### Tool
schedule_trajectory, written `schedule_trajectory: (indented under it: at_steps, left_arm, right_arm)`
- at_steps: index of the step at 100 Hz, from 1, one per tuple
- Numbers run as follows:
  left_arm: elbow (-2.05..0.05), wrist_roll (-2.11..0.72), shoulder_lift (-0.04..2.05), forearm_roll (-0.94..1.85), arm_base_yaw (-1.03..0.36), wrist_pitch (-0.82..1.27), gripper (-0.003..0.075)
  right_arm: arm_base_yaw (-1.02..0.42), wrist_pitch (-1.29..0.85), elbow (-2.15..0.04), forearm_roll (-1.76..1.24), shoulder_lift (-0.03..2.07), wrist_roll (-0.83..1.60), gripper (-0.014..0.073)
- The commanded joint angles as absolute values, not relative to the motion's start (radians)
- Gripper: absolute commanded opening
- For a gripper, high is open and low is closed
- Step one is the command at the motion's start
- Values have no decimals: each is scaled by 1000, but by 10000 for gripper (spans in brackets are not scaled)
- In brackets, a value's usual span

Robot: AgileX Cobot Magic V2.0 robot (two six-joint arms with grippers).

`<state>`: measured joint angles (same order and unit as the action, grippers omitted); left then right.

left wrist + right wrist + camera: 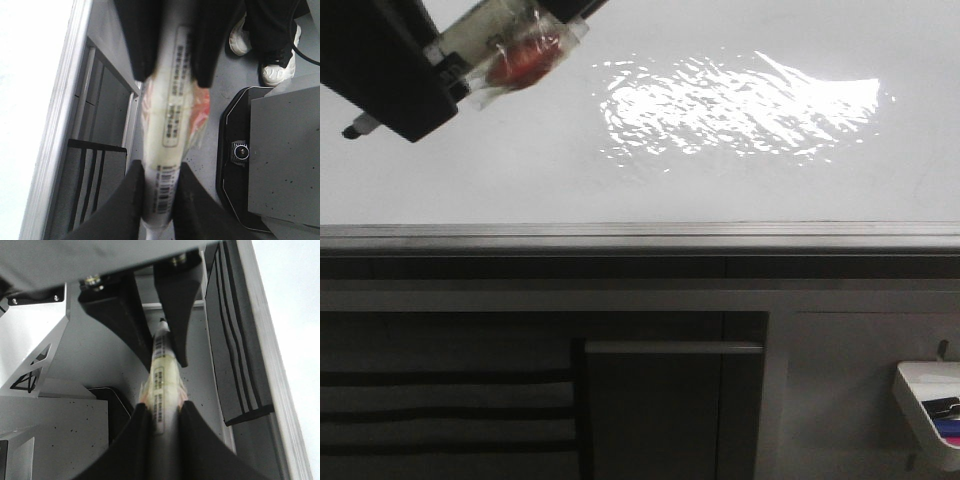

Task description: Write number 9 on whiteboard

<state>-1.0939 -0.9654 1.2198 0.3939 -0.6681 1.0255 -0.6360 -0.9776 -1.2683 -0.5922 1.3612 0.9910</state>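
Left gripper [159, 200] pinches a marker [172, 120] over the whiteboard [520, 170], right gripper [161, 415] clamps it too, presumably readying to write; board's bare.

Grey speckled floor [90, 450], grey cabinet [670, 400]

Glossy whiteboard [520, 170] — glare patch only

Bare whiteboard [520, 170] (glare at centre), left tool [470, 60] at far-left corner
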Motion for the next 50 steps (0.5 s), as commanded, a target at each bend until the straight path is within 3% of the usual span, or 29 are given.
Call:
schedule_trajectory:
  at_steps: [1, 14, 21, 33, 50]
  left_arm:
    - [-1127, -938, 1197, 436, -676, 972, 57]
    - [-1127, -921, 1188, 409, -653, 967, 300]
    - [-1127, -855, 1172, 381, -624, 953, 383]
    - [-1125, -751, 1133, 349, -538, 934, 385]
    - [-1058, -669, 1046, 351, -410, 862, 385]
  right_arm:
    - [-635, -941, -1301, -595, 1335, 996, -63]
    - [-635, -916, -1301, -496, 1315, 900, -63]
    - [-633, -886, -1301, -363, 1290, 752, -63]
    - [-591, -871, -1301, -180, 1239, 482, -63]
    - [-416, -799, -1224, -206, 1172, 315, -63]
